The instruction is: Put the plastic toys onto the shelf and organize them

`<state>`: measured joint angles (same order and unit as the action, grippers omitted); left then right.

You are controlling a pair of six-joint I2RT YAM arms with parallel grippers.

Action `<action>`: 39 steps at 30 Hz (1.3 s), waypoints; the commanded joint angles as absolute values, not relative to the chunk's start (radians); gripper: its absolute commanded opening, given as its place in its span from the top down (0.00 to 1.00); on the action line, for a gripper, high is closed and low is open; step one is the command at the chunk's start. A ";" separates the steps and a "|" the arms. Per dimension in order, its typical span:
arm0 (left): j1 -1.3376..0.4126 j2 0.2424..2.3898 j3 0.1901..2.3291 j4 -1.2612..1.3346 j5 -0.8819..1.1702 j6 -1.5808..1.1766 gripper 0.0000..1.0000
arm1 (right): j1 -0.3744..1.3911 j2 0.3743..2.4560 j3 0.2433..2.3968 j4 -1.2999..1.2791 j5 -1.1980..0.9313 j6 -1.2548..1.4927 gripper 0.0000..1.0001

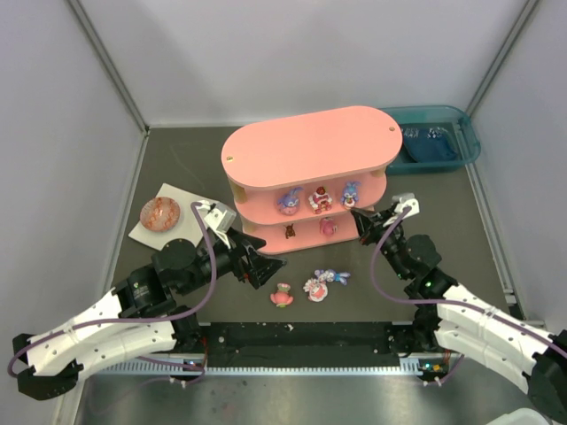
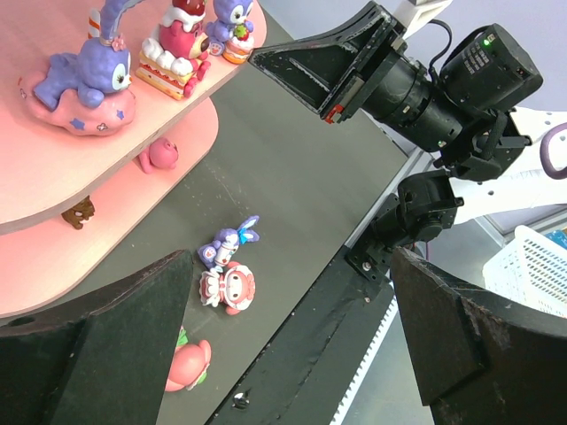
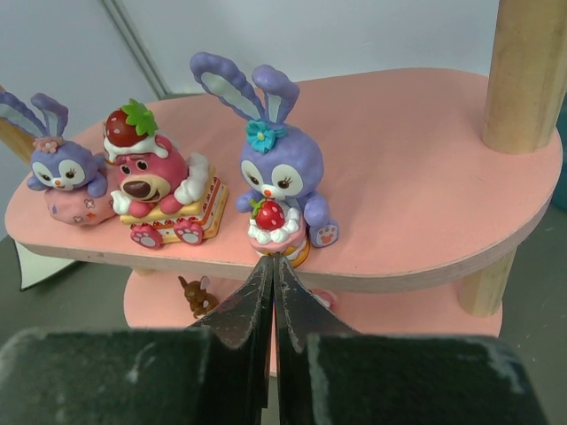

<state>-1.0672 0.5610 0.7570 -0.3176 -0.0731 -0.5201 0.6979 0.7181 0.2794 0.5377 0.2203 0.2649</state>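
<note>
Dark grey tabletop (image 1: 177, 159) bearing pink oval three-tier wooden shelf (image 1: 306, 142) at 12 o'clock, long axis 9-to-3. Glossy purple bunny figurine (image 3: 282, 177) on middle tier, facing 6 o'clock; strawberry (image 3: 270, 215) clear only from right wrist. Three loose plastic toys (image 1: 314, 287) at 6 o'clock. Left gripper (image 2: 291, 257) spread wide; right gripper (image 3: 273, 266) pinched together.

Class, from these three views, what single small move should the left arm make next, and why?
Probably ease the left end effector toward the pink toy: its jaws are open and empty, and that toy lies nearest it on the table, not yet on the shelf.
</note>
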 commanded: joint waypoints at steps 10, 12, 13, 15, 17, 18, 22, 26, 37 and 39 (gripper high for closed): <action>-1.058 0.548 0.761 -0.304 -0.089 -0.502 0.01 | 0.692 0.750 0.285 0.609 0.245 0.256 1.00; -1.058 0.549 0.762 -0.305 -0.090 -0.500 0.01 | 0.689 0.755 0.285 0.617 0.247 0.256 1.00; -1.058 0.551 0.764 -0.305 -0.089 -0.500 0.01 | 0.690 0.756 0.287 0.618 0.247 0.255 1.00; -1.057 0.549 0.764 -0.307 -0.089 -0.499 0.01 | 0.692 0.759 0.287 0.621 0.249 0.255 1.00; -1.057 0.552 0.765 -0.307 -0.087 -0.499 0.01 | 0.692 0.762 0.287 0.626 0.250 0.252 1.00; -1.057 0.554 0.765 -0.307 -0.086 -0.499 0.01 | 0.693 0.764 0.287 0.626 0.249 0.253 1.00; -1.055 0.555 0.767 -0.305 -0.084 -0.495 0.01 | 0.692 0.764 0.290 0.627 0.258 0.249 1.00; -1.055 0.555 0.769 -0.305 -0.086 -0.495 0.01 | 0.692 0.764 0.293 0.629 0.259 0.242 1.00; -1.054 0.555 0.767 -0.307 -0.083 -0.495 0.01 | 0.692 0.765 0.296 0.630 0.262 0.236 1.00; -1.054 0.554 0.765 -0.305 -0.083 -0.497 0.01 | 0.692 0.767 0.295 0.630 0.262 0.236 1.00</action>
<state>-1.0599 0.5587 0.7570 -0.3187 -0.0765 -0.5095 0.6975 0.7628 0.2790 0.5835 0.2459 0.2455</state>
